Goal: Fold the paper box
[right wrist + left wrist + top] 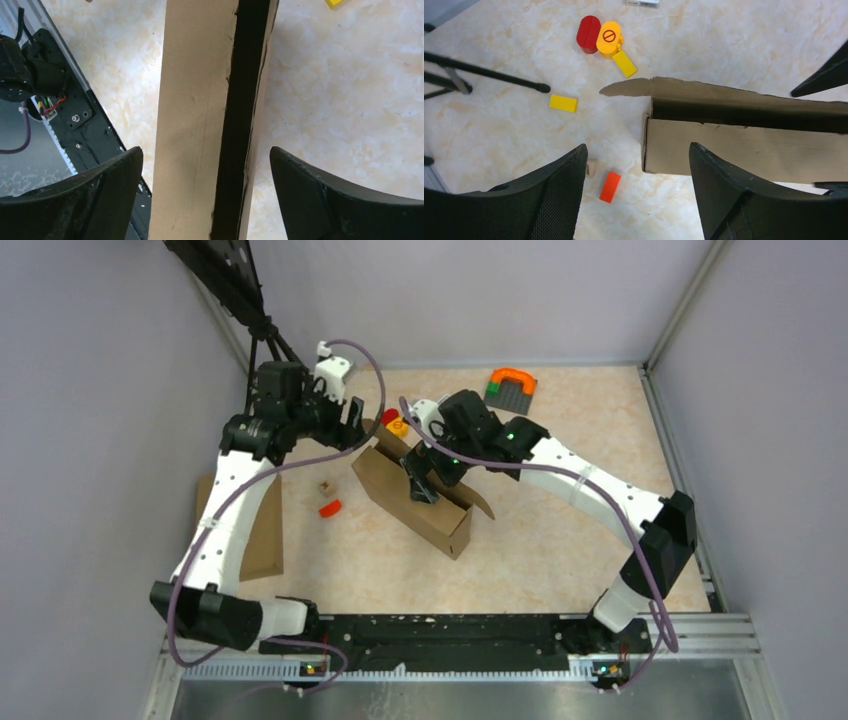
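Found paper box [415, 502] mid-worktop [560, 540], standing as a shallow rectangular shell, long axis running diagonally from far left to near right. Noted a dark open slot along its top and a loose flap sticking out at its far-left end.

Found right gripper [422, 486] directly over the middle of the box. In right wrist view, saw fingers [90, 195] spread wide, one on each side of the box [192, 120]; no contact with either wall visible.

Found left gripper [356, 424] near the far-left end of the box, jaws likewise spread, pinching nothing. In left wrist view, saw the box's end corner [704, 145] lying below the gap between the fingers [549, 200]; cannot tell height above it.

Logged loose pieces off the box's far-left end:
- red cylinder [588, 34] touching yellow round piece [610, 37]
- yellow brick [563, 103]
- orange brick [609, 186]

Logged second brown box [262, 535] at the left edge, under the left arm.
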